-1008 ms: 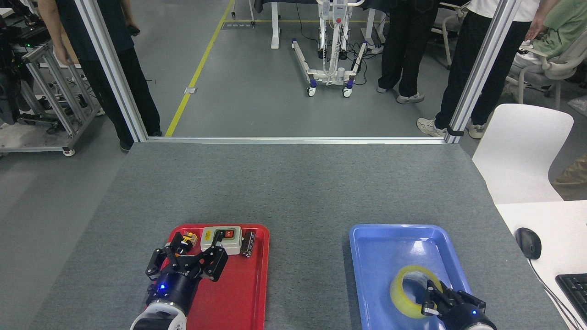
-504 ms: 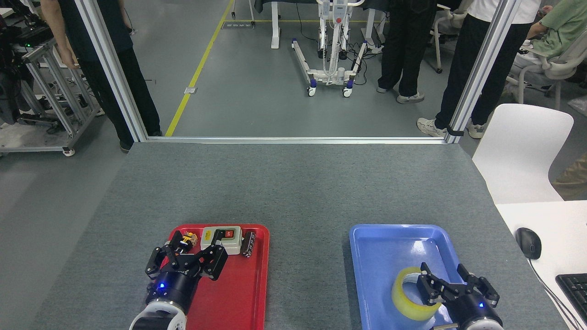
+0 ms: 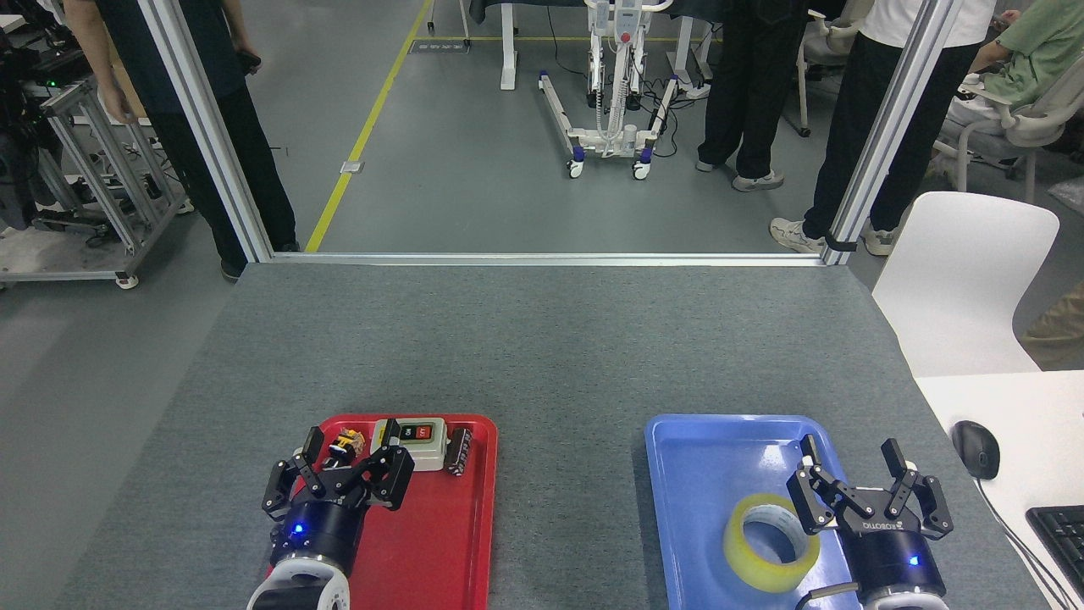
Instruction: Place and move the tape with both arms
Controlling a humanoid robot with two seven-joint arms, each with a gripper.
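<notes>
- The right end effector (image 3: 865,487) is released, its black fingers spread wide and holding nothing, above the right side of the blue tray (image 3: 703,449).
- The tape (image 3: 771,542) lies flat in the blue tray, hole up, just left of the right end effector and apart from its fingers.
- The left end effector (image 3: 339,474) is also released and empty, its fingers splayed above the left part of the red tray (image 3: 440,542).
- Near the far edge of the red tray sit a white switch box (image 3: 413,440), a small yellow and black part (image 3: 345,443) to its left and a dark cylinder (image 3: 461,451) to its right.
- Both trays rest on the grey desk (image 3: 542,339).
</notes>
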